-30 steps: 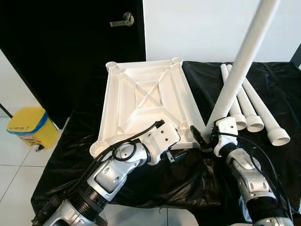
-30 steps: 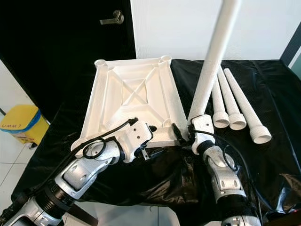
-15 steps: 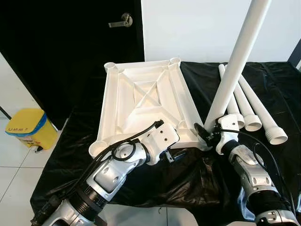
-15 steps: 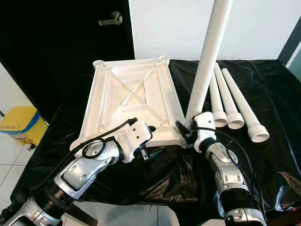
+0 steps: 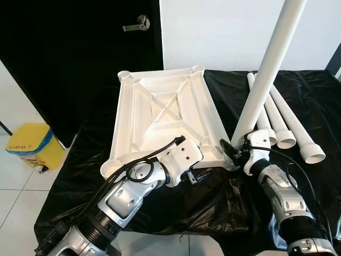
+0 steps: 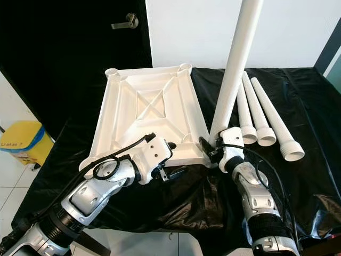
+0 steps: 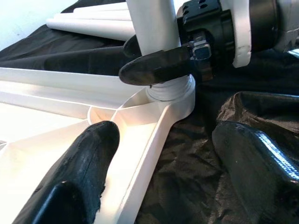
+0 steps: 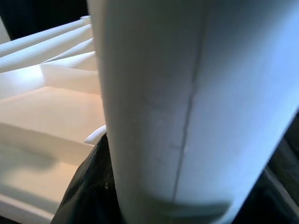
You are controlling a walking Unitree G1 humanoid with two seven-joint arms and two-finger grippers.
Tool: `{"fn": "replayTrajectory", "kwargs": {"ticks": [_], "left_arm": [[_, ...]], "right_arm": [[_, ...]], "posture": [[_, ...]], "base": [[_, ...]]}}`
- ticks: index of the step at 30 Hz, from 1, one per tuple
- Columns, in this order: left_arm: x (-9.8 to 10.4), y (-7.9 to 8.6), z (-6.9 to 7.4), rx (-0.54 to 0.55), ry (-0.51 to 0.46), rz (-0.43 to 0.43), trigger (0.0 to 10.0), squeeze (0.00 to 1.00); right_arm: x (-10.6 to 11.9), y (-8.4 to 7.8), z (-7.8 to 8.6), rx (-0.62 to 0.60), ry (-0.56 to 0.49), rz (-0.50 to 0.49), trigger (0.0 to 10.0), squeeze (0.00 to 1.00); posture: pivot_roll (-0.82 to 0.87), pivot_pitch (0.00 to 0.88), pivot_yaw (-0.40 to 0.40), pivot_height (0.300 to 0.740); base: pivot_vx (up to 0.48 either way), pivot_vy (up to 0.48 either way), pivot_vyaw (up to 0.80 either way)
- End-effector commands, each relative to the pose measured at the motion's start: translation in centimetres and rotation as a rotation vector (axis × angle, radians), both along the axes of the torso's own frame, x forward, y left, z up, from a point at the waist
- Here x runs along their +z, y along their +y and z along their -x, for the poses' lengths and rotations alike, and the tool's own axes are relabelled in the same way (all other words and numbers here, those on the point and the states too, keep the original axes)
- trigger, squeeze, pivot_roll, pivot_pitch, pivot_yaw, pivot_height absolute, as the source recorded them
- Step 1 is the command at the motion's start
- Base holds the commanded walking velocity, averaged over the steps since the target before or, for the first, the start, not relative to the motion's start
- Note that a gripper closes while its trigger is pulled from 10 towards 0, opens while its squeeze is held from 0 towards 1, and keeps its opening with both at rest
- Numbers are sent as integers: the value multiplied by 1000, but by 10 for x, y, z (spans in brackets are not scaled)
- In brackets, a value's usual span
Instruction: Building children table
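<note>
Gripping upright table leg (image 5: 269, 64), right claw (image 5: 236, 151) at tabletop (image 5: 162, 112) corner, left claw (image 7: 154, 168) spread.

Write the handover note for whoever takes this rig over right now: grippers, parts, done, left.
Right gripper: shut on the upright leg, whose foot sits in the near right corner socket of the upturned tabletop.
Left gripper: open, its fingers straddling the tabletop's near edge by that socket.
Three spare legs lie on the black sheet to the right.
Done: first leg seated; how firmly is unclear.
Left: three legs, then flip the table.
</note>
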State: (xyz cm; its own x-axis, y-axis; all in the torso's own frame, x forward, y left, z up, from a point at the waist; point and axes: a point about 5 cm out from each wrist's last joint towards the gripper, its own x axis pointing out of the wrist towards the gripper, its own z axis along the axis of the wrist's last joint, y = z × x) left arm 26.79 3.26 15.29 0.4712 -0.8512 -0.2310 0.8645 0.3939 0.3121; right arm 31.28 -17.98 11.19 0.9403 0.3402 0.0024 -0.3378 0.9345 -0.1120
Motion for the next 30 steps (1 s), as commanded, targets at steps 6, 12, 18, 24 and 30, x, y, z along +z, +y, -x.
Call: {"fn": "replayTrajectory", "kwargs": {"ticks": [6, 12, 18, 24, 30], "left_arm": [[-1, -1, 6, -122, 45, -33, 10000, 0], [-1, -1, 6, -127, 46, -36, 10000, 0], [-1, -1, 7, -127, 45, -37, 10000, 0], [-1, -3, 9, -130, 46, -37, 10000, 0], [-2, -2, 9, -130, 47, -38, 10000, 0]], "right_arm": [[-25, 7, 6, -257, 112, 0, 10000, 0], [-30, 11, 9, -414, 123, -47, 10000, 0], [-35, 16, 13, -576, 146, -96, 10000, 0], [-35, 31, 12, -620, 162, -139, 10000, 0], [-32, 38, 13, -589, 147, -144, 10000, 0]], "posture": [[-209, 15, 44, 740], [-201, 10, 42, 740], [-193, 5, 34, 740], [-189, 1, 27, 740], [-186, 0, 22, 740]], "base": [[0, 0, 0], [0, 0, 0], [0, 0, 0], [0, 0, 0], [0, 0, 0]]}}
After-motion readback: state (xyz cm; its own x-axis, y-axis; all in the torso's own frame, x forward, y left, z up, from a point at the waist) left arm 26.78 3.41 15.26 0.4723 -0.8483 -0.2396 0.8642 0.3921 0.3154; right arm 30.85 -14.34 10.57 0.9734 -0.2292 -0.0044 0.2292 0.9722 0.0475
